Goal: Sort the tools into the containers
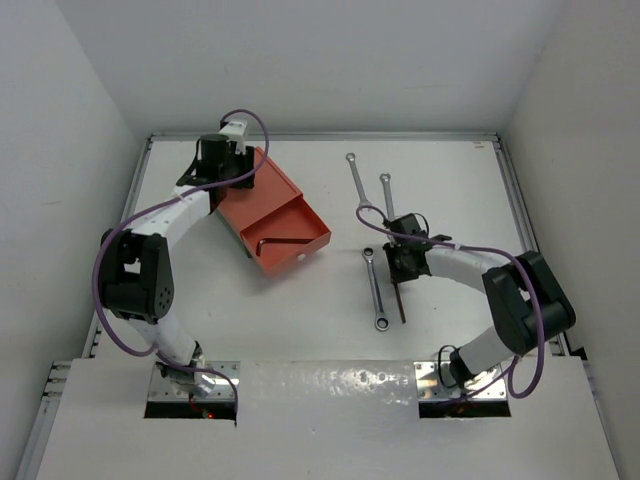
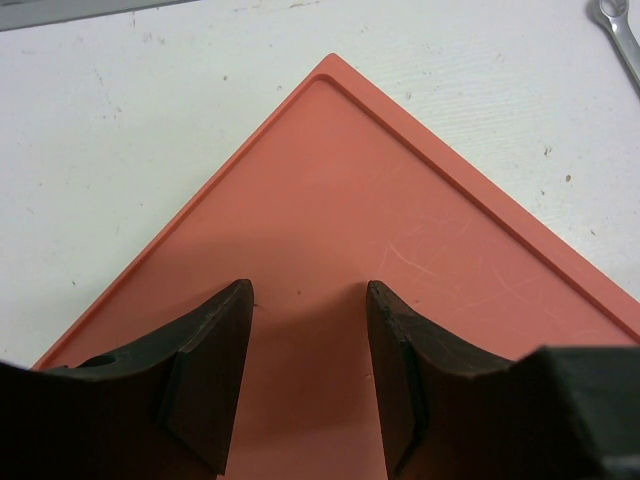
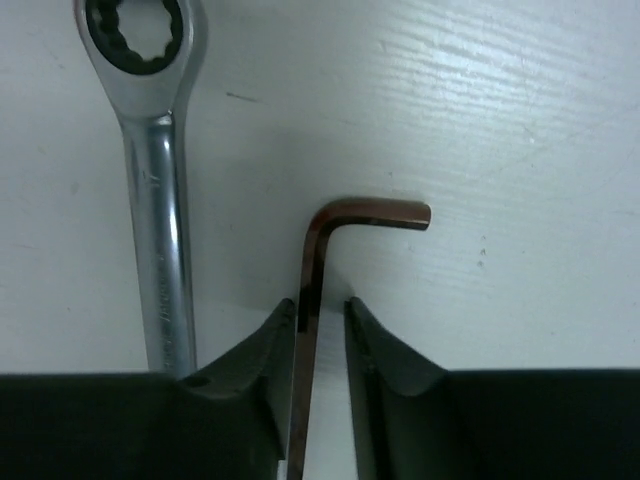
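Note:
The orange-red box (image 1: 258, 192) stands at the back left, its upper drawer (image 1: 312, 228) pulled out with one dark hex key (image 1: 278, 240) lying in it. No green drawer shows. My left gripper (image 1: 243, 170) is open and empty just above the box's orange top (image 2: 400, 250), its fingers (image 2: 215, 370) apart. My right gripper (image 1: 400, 272) is low over the second hex key (image 1: 402, 300). In the right wrist view the key (image 3: 330, 225) runs between the fingers (image 3: 385, 370); the left finger touches it, the right stands off. Three silver wrenches (image 1: 375, 290) (image 1: 355, 180) (image 1: 386, 195) lie on the table.
The nearest wrench (image 3: 160, 200) lies parallel to the hex key, just left of my right fingers. A wrench end (image 2: 620, 30) shows at the top right of the left wrist view. White walls enclose the table (image 1: 450, 180) on three sides.

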Motion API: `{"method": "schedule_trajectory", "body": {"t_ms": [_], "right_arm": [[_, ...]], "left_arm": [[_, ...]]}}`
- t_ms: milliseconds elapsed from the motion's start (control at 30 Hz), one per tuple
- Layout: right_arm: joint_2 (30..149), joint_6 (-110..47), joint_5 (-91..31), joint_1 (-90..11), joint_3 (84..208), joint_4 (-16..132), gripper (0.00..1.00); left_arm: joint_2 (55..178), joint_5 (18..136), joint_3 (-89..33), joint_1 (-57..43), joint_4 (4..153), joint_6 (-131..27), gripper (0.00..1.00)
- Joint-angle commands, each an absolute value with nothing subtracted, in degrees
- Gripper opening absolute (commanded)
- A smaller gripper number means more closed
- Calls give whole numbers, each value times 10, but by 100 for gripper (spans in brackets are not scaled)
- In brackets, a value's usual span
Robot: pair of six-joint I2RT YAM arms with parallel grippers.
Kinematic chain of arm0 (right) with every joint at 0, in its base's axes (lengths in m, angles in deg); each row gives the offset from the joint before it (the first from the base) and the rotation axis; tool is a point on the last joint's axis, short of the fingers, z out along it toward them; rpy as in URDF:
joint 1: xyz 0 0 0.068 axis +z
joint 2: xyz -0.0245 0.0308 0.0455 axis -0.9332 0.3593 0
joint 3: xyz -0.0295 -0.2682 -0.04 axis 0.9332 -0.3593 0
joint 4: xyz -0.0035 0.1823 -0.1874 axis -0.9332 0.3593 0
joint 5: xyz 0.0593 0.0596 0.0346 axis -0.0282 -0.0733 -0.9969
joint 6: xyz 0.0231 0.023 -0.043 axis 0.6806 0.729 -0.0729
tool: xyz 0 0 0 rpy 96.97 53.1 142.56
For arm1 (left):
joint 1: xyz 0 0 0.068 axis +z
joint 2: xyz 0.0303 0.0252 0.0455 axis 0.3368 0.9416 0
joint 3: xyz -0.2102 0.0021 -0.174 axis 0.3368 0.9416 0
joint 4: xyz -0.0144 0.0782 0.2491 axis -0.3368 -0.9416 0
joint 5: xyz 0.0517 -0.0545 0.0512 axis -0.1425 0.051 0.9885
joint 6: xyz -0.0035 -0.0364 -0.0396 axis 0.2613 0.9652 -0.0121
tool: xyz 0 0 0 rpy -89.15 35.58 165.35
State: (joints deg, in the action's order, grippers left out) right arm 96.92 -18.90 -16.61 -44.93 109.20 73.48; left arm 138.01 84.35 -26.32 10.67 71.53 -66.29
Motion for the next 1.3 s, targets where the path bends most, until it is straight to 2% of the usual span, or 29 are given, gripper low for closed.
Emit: {"method": "schedule_trajectory", "body": {"t_ms": [0,33,67,167,367,567,700,767,933,1133,1267], "right_arm": [[1015,-191,-115,-442,1067,742,21],[1017,-190,-113,-442,1065,741,4],[1014,-192,-115,-441,1065,734,0],[996,-198,-127,-441,1075,731,0],[832,-261,-143,-441,1093,689,0],[762,-344,-213,-441,1176,657,0],[805,-377,-281,-410,1284,596,0],[836,-426,-287,-356,1332,548,0],[978,-481,-366,-274,1444,469,0],[1085,-548,-433,-255,1485,449,0],[1101,-574,-463,-254,1472,486,0]], "left_arm": [[1401,849,-252,104,671,-660,47],[1400,849,-252,104,671,-661,47],[1400,850,-253,104,671,-661,47],[1400,850,-255,104,670,-661,47],[1401,848,-259,104,670,-660,47],[1402,848,-262,104,668,-661,47],[1405,848,-266,104,665,-660,47],[1406,849,-267,103,663,-661,47],[1407,848,-276,104,640,-662,47],[1390,848,-264,104,640,-668,48],[1390,849,-262,104,636,-674,48]]}}
